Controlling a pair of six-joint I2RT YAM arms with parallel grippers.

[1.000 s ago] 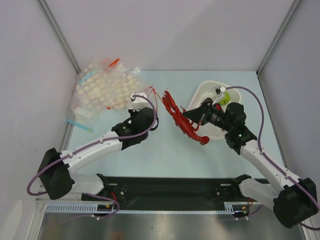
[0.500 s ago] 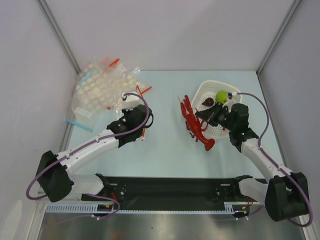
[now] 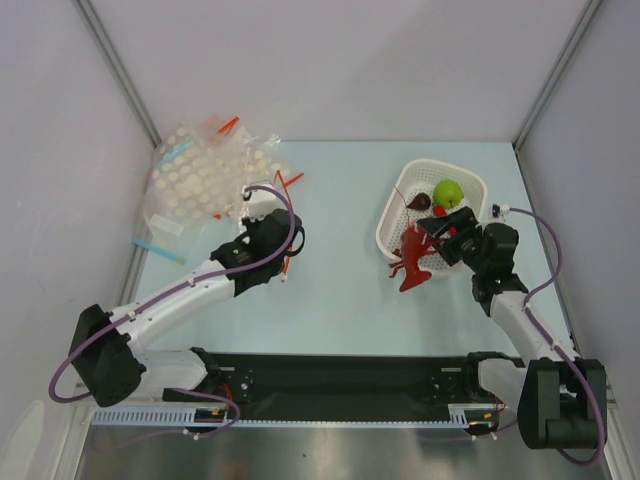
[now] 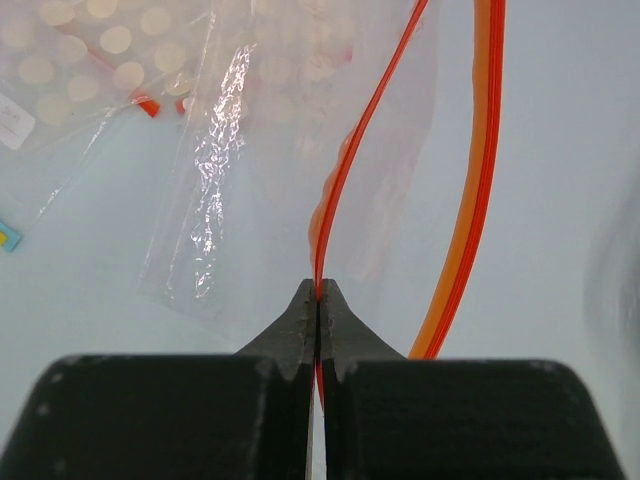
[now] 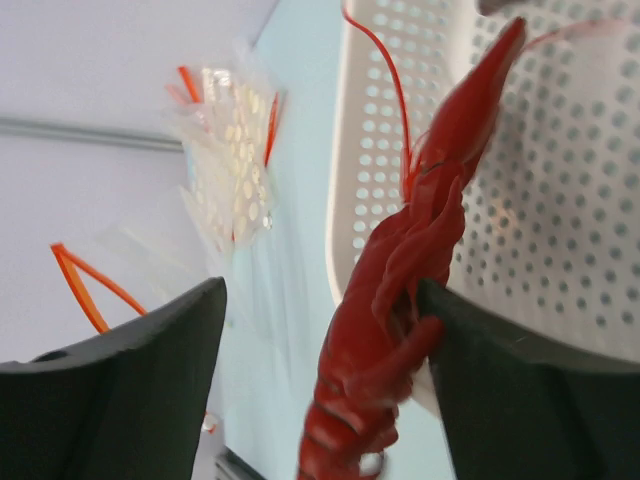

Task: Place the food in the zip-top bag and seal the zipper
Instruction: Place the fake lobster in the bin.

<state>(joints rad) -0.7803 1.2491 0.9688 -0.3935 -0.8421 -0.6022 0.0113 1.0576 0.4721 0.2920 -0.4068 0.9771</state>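
The food, a glossy red toy lobster [image 3: 412, 262], is over the near-left edge of the white basket [image 3: 400, 195]. My right gripper [image 3: 432, 240] stands open around it. In the right wrist view the lobster [image 5: 395, 330] leans on the right finger [image 5: 520, 400], while the left finger [image 5: 130, 400] is well apart from it. My left gripper [image 3: 285, 235] is shut on one red zipper [image 4: 345, 170] strip of the clear zip-top bag [image 4: 270, 150]. The bag's mouth gapes, and its other strip [image 4: 470, 200] curves off to the right. The zipper's far end [image 3: 287, 181] shows beyond the left wrist.
The perforated basket [image 5: 570, 200] holds a round green fruit [image 3: 447, 190] and a small dark item [image 3: 418, 202]. A pile of cream-dotted clear bags [image 3: 205, 180] lies at the back left, with a blue-strip bag [image 3: 160, 247] beside it. White walls enclose the table.
My right gripper has carried the lobster away from the bag mouth to the basket's edge, then opened. My left gripper stayed nearly in place with the zipper strip still in it.
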